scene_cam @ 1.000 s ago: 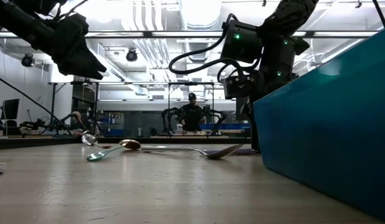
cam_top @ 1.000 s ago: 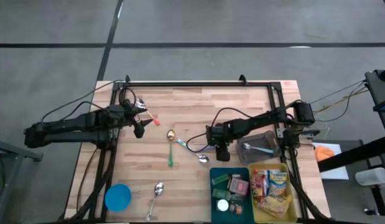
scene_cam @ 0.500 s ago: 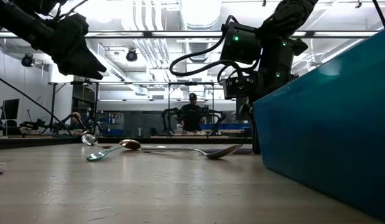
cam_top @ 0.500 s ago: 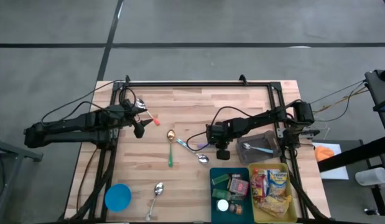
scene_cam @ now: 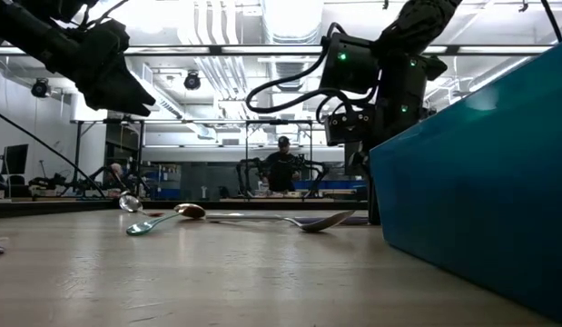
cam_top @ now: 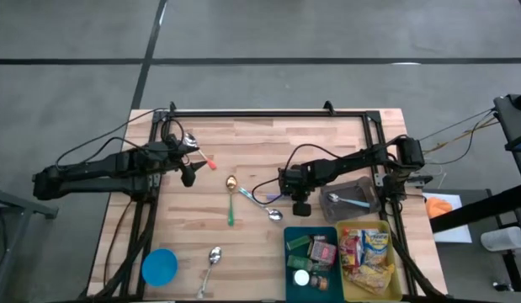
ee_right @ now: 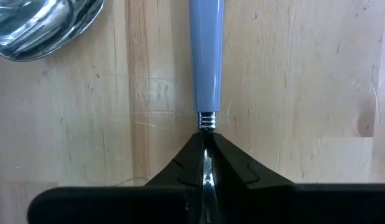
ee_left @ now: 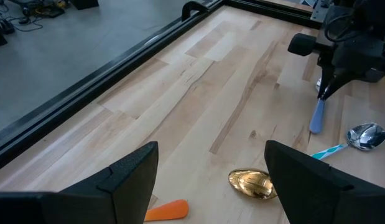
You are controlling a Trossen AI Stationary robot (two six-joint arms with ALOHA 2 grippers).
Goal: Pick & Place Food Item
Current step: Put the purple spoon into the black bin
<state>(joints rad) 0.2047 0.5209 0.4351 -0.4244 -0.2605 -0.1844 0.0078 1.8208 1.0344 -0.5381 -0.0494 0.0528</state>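
Note:
My right gripper (cam_top: pixel 300 204) points down over the middle of the table, shut on a utensil with a blue handle (ee_right: pixel 206 56). A silver spoon bowl (ee_right: pixel 46 25) lies beside that handle. The food items lie untouched in the teal bin (cam_top: pixel 288 252) and the yellow bin (cam_top: pixel 396 273) at the near right. My left gripper (cam_top: pixel 190 172) hovers open above the table's far left with nothing between its fingers (ee_left: pixel 136 180). My right gripper pinches the utensil's metal neck (ee_right: pixel 206 122), just past the blue handle's ferrule, between its two fingertips. The fingers come from above, in line with the utensil. The blue handle (ee_left: pixel 316 115) lies on the table, running away from them.
A gold spoon with a green handle (cam_top: pixel 231 200), a teal-handled spoon (cam_top: pixel 274 215) and a silver spoon (cam_top: pixel 213 257) lie on the wood. An orange piece (cam_top: pixel 211 164), a blue round lid (cam_top: pixel 159 267) and a grey tray (cam_top: pixel 368 187) are also there.
My right gripper has shut on the blue-handled utensil, staying over the same spot.

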